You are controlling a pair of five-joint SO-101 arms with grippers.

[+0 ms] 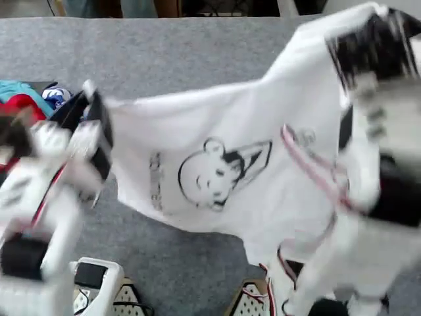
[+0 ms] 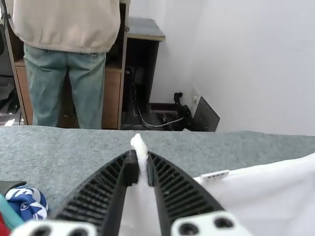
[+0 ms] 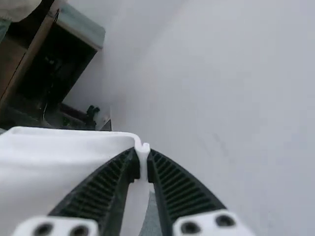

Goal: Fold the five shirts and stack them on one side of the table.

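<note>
A white shirt [image 1: 223, 171] with a black cartoon face print hangs stretched above the grey table [image 1: 164, 59] between both arms. My left gripper [image 1: 92, 105] is shut on the shirt's left corner; in the left wrist view a pinch of white cloth [image 2: 139, 147] sticks up between the black fingers [image 2: 108, 189]. My right gripper [image 1: 368, 33] is raised high at the far right and is shut on the shirt's other corner, with white fabric [image 3: 141, 157] clamped between its fingers [image 3: 110, 187].
A heap of other shirts [image 1: 26, 99] in blue, teal and red lies at the table's left edge, seen also as a blue and white bundle [image 2: 27, 204]. The arm bases [image 1: 99, 283] stand at the front edge. A person [image 2: 66, 59] stands behind the table.
</note>
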